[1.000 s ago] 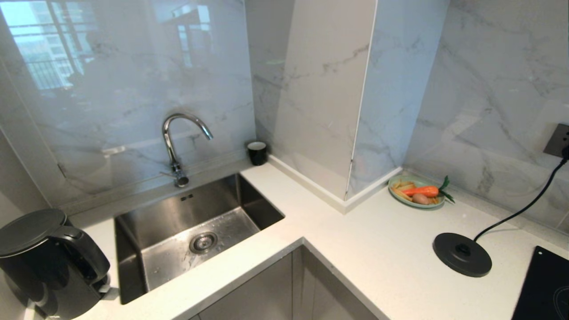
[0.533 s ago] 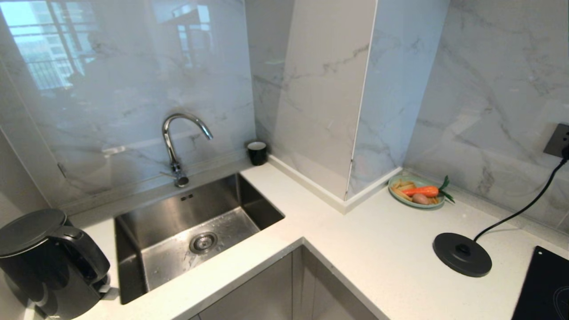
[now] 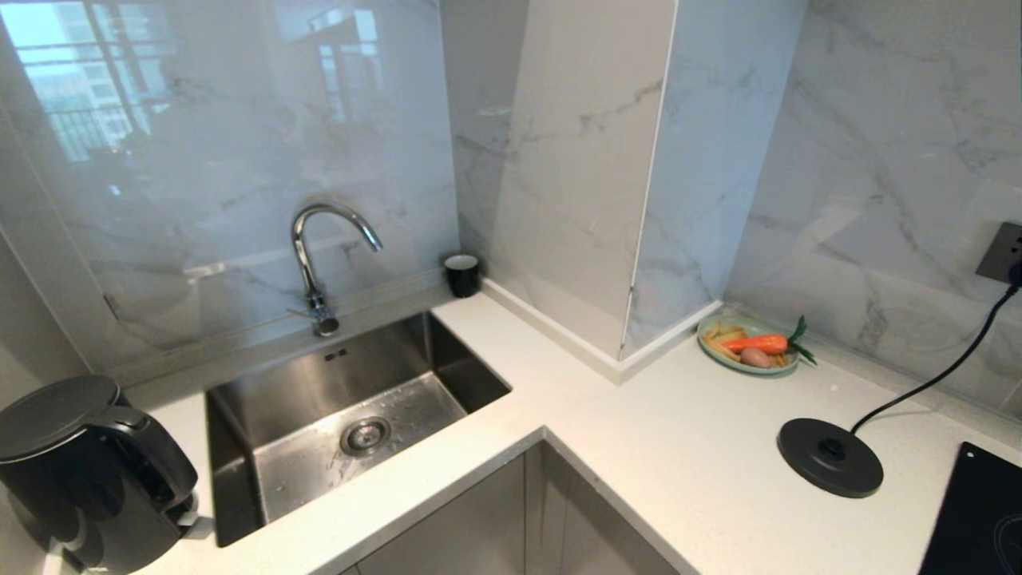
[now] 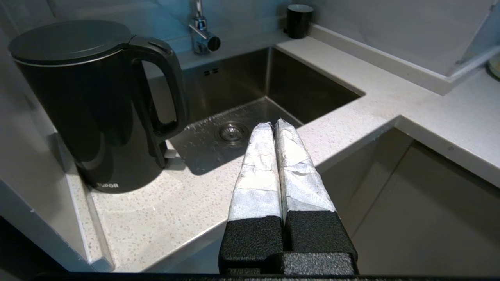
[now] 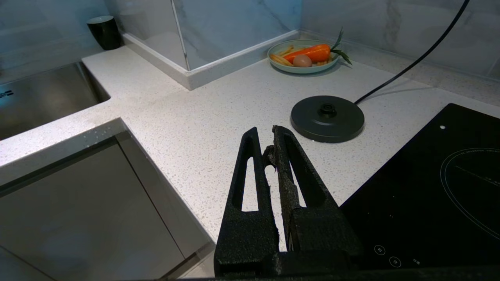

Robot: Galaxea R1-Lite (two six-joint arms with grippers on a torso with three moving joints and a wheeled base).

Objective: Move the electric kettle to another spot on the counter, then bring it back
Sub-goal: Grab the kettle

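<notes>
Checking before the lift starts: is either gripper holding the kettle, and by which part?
Nothing is held. The left gripper is shut on nothing, clear of the electric kettle; the right gripper is shut and empty too.

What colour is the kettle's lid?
Dark grey, on the lid of the black electric kettle; clearest in the left wrist view.

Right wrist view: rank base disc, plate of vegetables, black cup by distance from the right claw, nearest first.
From the right claw, shut over the counter:
1. Base disc: just beyond the claw tips, beside the hob.
2. Plate of vegetables: farther back, by the wall.
3. Black cup: farthest, in the corner near the sink.
</notes>
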